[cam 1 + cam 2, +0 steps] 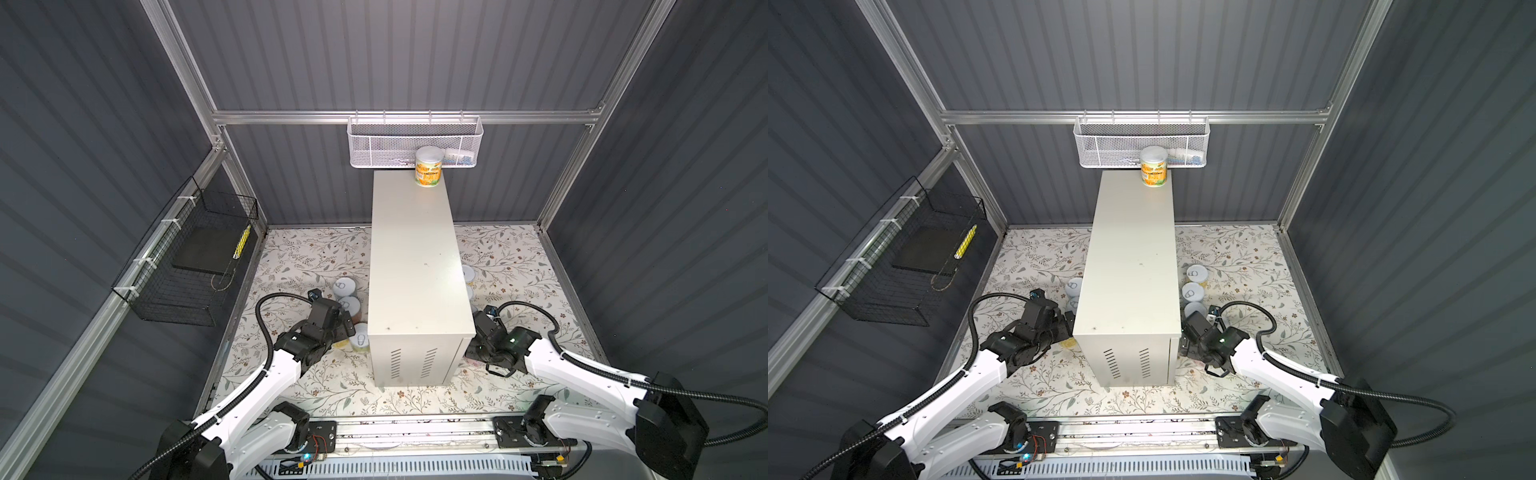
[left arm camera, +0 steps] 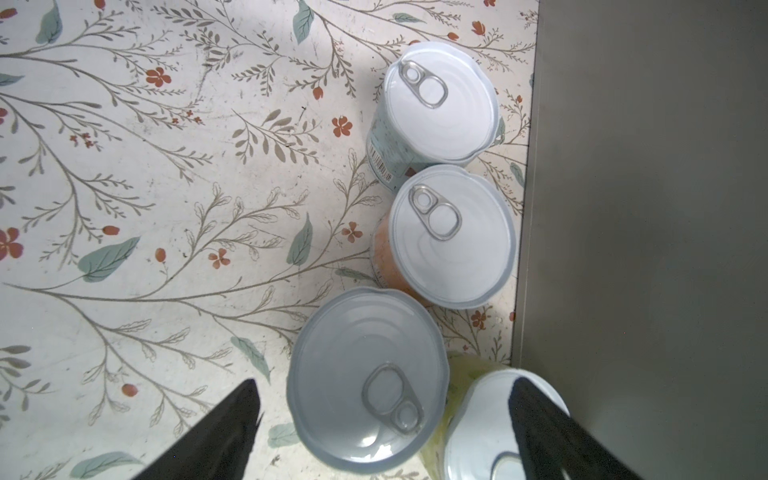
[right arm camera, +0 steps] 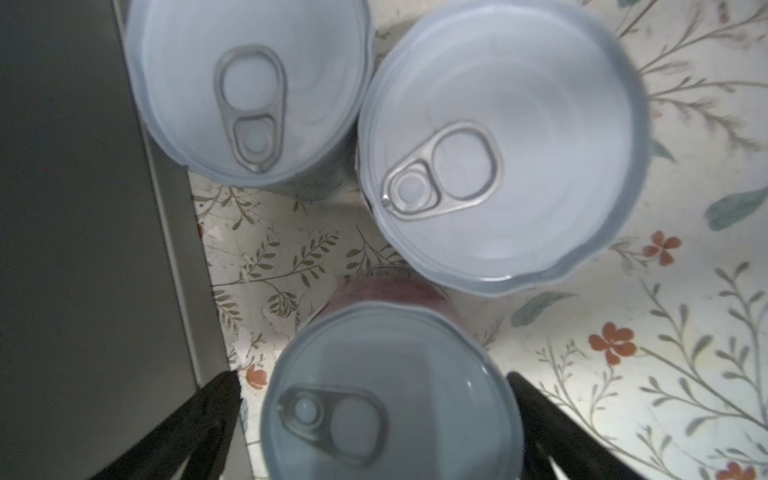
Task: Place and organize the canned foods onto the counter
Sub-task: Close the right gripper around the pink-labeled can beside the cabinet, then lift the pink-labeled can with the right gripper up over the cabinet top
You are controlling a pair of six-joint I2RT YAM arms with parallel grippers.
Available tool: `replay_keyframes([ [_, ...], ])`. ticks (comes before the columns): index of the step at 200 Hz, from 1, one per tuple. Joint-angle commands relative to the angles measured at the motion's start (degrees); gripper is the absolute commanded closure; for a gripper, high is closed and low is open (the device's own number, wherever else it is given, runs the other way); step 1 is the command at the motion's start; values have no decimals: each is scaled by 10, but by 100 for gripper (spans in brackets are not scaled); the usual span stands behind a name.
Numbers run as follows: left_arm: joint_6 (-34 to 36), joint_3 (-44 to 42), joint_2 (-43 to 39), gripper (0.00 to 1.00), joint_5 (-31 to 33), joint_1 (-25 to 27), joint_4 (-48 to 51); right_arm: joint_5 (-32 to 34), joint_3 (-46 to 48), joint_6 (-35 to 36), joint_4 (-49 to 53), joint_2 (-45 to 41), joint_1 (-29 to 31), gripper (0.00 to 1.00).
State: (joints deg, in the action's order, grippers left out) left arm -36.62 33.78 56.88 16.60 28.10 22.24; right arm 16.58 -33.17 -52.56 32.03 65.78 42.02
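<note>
Left gripper (image 2: 384, 384) wide open, holding nothing; a can (image 2: 357, 353) stands between its fingers (image 2: 216, 436) on floral floor (image 2: 124, 187), left of counter (image 1: 415, 266). Orange can (image 1: 429, 168) upright on counter's far end. Right gripper (image 3: 370, 378) likewise agape, empty, straddling pink can (image 3: 395, 415) on floor right of counter, with other cans (image 1: 1196, 274) nearby.

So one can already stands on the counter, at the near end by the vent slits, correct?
Not quite. One can does stand on the counter, but at the far end, just below the white mesh basket, not the near end by the vent slits. Both top views show it.
</note>
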Motion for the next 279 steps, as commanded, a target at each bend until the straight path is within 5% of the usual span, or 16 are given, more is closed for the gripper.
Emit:
replay_keyframes([
  [1,8,17,-4,5,12,3,8,0,28,-13,-36,5,-1,4],
  [129,6,21,17,6,9,3,2,41,61,-5,-102,57,-1,18],
  [161,7,20,12,6,12,3,8,45,57,0,-106,51,-1,42],
  [177,7,21,9,6,15,3,10,47,53,3,-93,38,-1,66],
  [192,10,23,8,6,17,3,11,48,42,6,-57,16,0,100],
  [239,27,68,22,4,13,2,43,22,-58,58,137,-133,-4,100],
  [279,73,141,37,4,2,-15,77,3,-226,163,304,-166,-73,100],
])
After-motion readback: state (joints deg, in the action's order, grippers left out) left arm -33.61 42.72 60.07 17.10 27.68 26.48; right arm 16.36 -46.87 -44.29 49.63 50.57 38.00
